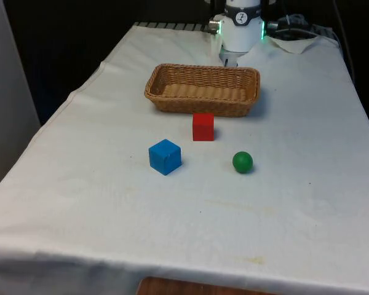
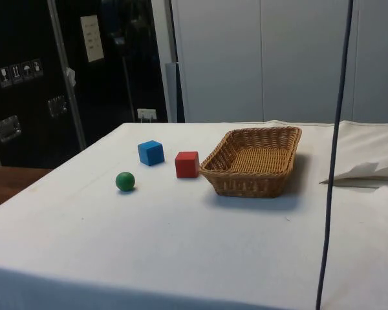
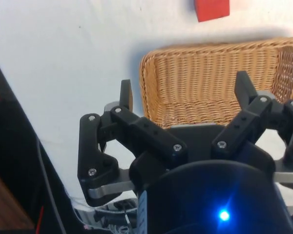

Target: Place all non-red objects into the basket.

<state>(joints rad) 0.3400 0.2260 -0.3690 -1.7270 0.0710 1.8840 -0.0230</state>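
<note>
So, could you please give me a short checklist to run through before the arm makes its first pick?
1. Gripper open and holding nothing: ok.
2. Wicker basket empty and upright: ok.
3. Blue cube on the cloth, free of neighbours: ok.
4. Green ball on the cloth, apart from the cubes: ok, though it may roll.
5. Red cube stands just in front of the basket; it sits close to the carrying path: not ok.
6. Non-red objects already in basket: not ok, none yet.

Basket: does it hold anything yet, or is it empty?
Empty. The basket shows bare wicker inside, and the blue cube, green ball and red cube all sit on the cloth outside it.
</note>
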